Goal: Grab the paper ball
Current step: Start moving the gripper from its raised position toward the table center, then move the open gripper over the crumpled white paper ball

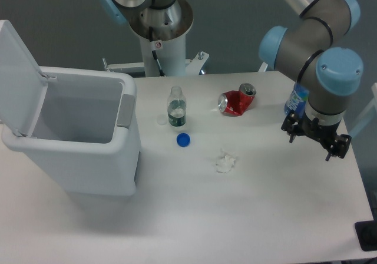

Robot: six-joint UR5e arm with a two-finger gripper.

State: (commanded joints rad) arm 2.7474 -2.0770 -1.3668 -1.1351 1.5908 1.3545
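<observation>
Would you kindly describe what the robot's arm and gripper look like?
The arm has silver-grey tubular links and rounded grey joints with light blue caps. A black cable curves along the wrist. The small black two-finger gripper sits beneath it. The white base column carries a small red-and-white sticker.

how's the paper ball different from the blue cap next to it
The paper ball is white, wrinkled and irregular; the cap is blue, smooth and round. The paper ball looks slightly bigger than the cap. The cap lies close to the bottle, while the paper ball lies farther out toward the table's middle, below the red can. Both rest loose on the table, untouched by the gripper.
</observation>
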